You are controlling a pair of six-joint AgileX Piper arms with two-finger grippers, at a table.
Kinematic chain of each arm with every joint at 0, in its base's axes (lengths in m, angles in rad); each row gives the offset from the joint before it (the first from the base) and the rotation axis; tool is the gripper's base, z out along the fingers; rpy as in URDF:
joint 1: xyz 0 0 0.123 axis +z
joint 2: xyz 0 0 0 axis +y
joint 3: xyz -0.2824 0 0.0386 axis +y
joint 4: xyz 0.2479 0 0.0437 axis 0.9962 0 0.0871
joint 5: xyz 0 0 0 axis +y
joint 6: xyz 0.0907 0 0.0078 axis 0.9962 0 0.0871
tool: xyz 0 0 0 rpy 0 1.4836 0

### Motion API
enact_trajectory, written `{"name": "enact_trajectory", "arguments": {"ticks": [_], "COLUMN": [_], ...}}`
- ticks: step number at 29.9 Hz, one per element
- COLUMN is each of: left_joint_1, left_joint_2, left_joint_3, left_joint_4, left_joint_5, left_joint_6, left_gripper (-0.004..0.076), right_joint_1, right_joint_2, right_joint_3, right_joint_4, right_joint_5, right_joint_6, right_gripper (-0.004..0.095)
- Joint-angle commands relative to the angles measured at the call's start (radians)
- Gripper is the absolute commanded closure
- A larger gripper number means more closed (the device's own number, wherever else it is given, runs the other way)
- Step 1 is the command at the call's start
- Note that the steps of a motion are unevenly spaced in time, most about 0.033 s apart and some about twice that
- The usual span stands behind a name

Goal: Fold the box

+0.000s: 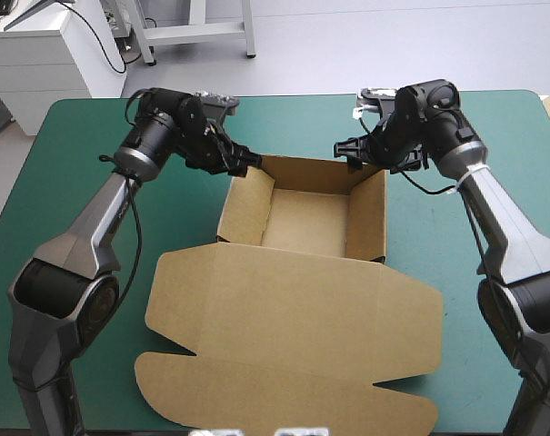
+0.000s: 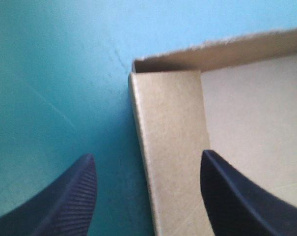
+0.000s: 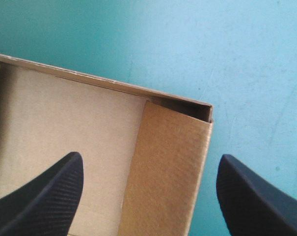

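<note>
Beyond the teal-green table [image 1: 65, 168], a white cabinet [image 1: 34, 54] and metal legs [image 1: 248, 32] stand on grey floor [image 1: 393, 45]

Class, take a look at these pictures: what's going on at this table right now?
Two robot arms are folding a brown box on the teal-green table. Its walls already stand as an open tray, with the lid lying flat on the near side. The left gripper and the right gripper are both open, each hovering above one far corner of the tray.
</note>
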Motion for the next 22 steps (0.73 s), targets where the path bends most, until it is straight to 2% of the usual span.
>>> {"name": "enact_trajectory", "arguments": {"ticks": [1, 3, 6, 10, 14, 19, 22], "left_joint_1": [-0.007, -0.007, -0.009, -0.009, -0.014, -0.016, -0.016], "left_joint_2": [-0.097, -0.131, -0.172, -0.245, -0.358, -0.548, -0.676], "left_joint_3": [-0.103, -0.111, -0.111, -0.087, 0.033, 0.296, 0.481], "left_joint_4": [-0.006, -0.011, -0.013, -0.034, -0.077, -0.113, -0.106], "left_joint_5": [0.053, 0.053, 0.053, 0.053, 0.053, 0.053, 0.016], "left_joint_6": [-0.017, -0.003, 0.048, 0.057, 0.110, 0.128, 0.135], "left_gripper": [0.0334, 0.0428, 0.0731, 0.0720, 0.0731, 0.0731, 0.0731], "right_joint_1": [-0.005, -0.005, -0.005, -0.005, -0.005, -0.005, -0.005], "right_joint_2": [-0.108, -0.141, -0.184, -0.218, -0.218, -0.191, -0.173], "right_joint_3": [-0.039, -0.024, 0.035, 0.140, 0.206, 0.228, 0.228], "right_joint_4": [0.004, 0.004, -0.002, -0.014, -0.026, -0.030, -0.030], "right_joint_5": [0.009, 0.009, 0.009, 0.009, -0.002, -0.014, -0.016], "right_joint_6": [0.029, 0.040, 0.066, 0.082, 0.083, 0.083, 0.081], "right_gripper": [0.0208, 0.0208, 0.0208, 0.0208, 0.0208, 0.0208, 0.0208]}}
